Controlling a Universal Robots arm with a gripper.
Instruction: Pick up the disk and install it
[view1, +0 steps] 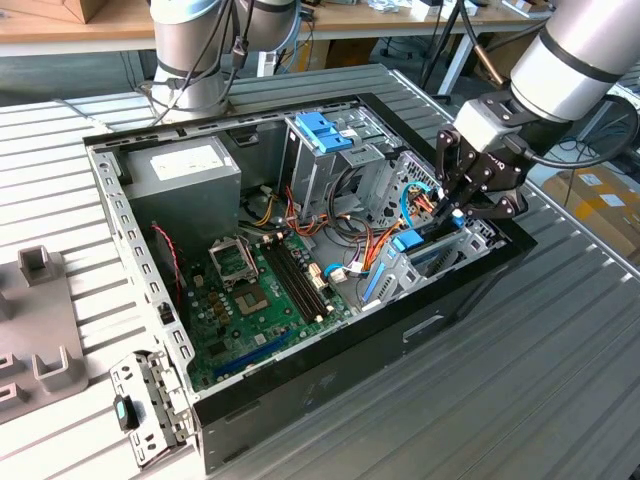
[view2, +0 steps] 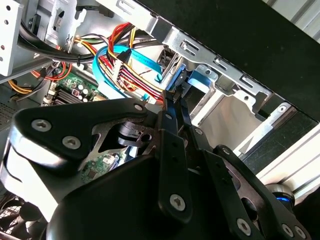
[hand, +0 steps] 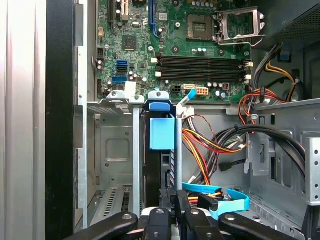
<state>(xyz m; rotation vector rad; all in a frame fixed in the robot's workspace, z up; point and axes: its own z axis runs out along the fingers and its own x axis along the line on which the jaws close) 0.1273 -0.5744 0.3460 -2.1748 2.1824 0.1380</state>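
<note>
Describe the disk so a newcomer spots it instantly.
Start at the open computer case. At its end on the exterior view's right, beneath the end effector, the disk stands on edge in a metal bay. Its bright blue carrier distinguishes it from the thin light-blue cables.

Disk (hand: 161, 134) carrier blue; motherboard (hand: 185, 45) green; claw (view1: 462, 205) seemingly black.

Ribbed metal table (view1: 560, 360) carries open computer case (view1: 330, 380), grey fixtures (view1: 45, 330).
</note>
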